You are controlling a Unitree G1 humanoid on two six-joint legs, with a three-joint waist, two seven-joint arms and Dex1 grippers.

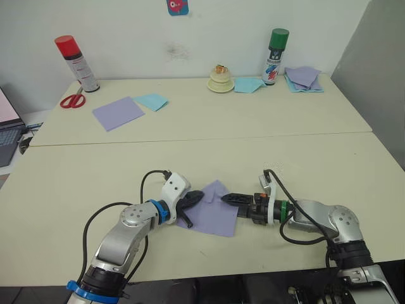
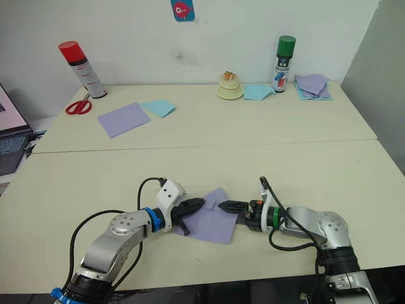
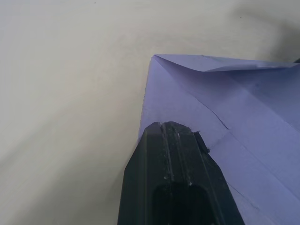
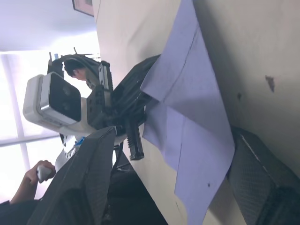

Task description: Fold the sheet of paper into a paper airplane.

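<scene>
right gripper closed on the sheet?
No: the right gripper is open, its two fingers spread wide either side of the sheet of paper.

Both arms are silver-grey metal with rounded joint housings and looping black cables. The left end effector [image 1: 193, 197] has black fingers, a white wrist block and a blue ring; the right end effector [image 1: 231, 199] has a white and green ring.
</scene>
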